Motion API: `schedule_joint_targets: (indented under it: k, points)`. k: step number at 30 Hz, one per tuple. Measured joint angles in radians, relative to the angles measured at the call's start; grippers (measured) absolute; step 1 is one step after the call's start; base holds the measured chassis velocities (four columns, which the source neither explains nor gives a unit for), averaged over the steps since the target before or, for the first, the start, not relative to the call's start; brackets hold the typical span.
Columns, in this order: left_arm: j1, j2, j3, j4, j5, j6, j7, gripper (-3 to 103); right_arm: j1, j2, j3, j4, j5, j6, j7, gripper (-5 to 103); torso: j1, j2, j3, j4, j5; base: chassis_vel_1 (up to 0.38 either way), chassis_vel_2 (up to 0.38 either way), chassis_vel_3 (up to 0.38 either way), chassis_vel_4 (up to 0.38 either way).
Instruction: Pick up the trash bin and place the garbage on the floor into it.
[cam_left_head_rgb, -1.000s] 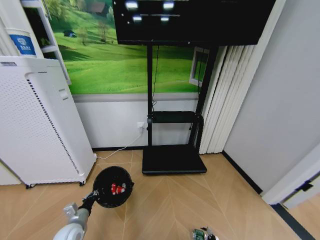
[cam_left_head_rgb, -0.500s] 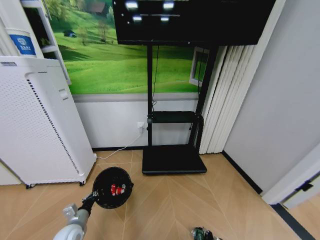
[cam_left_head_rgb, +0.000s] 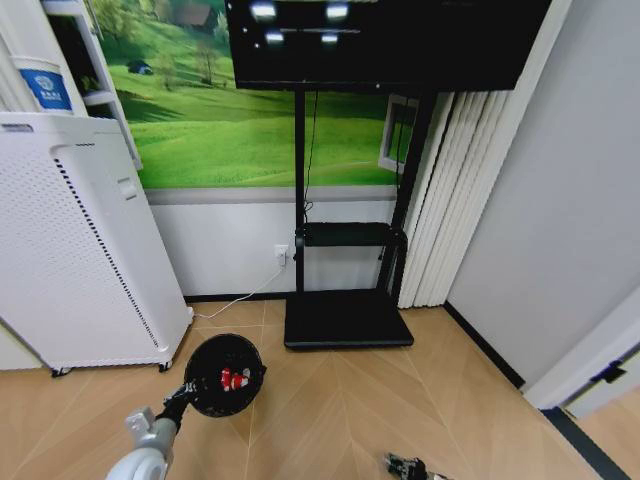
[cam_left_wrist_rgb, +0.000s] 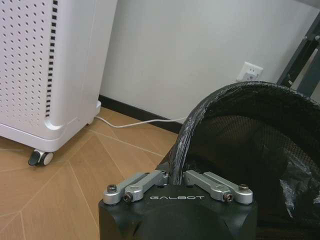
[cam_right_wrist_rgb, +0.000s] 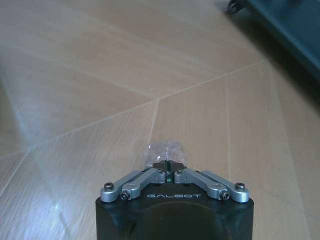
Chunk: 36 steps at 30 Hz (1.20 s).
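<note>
right pincer (cam_right_wrist_rgb: 169, 169) shut empty by the clear bottle (cam_right_wrist_rgb: 165, 151), lower in head view than before; left pincer (cam_left_wrist_rgb: 176, 176) clamping trash bin (cam_left_head_rgb: 226, 374) rim, red pieces inside.

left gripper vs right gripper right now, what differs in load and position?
The left gripper is shut on the rim of the trash bin, carrying it above the floor on the robot's left; the right gripper is shut empty by a small clear bottle, low over bare wood floor. The left's load is large, black and mesh-sided; the right has none. Both have their fingers closed.
</note>
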Motion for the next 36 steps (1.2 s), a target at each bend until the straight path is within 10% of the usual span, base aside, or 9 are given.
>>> schedule_joint_targets:
  k: [16,36]
  points:
    - [-0.028,0.025,0.050,0.029,0.004,0.000,0.012,2,0.002,-0.012,0.019,0.192,0.167,-0.064,0.045,-3,0.000,0.000,0.000,0.0000,-0.0003,0.000,0.000,0.000,0.000]
    - [-0.026,0.012,0.035,0.054,0.014,-0.009,0.023,2,-0.013,-0.026,0.035,0.133,0.115,-0.073,0.090,66,0.000,0.000,0.000,-0.0001,-0.0003,0.000,0.000,0.000,0.000]
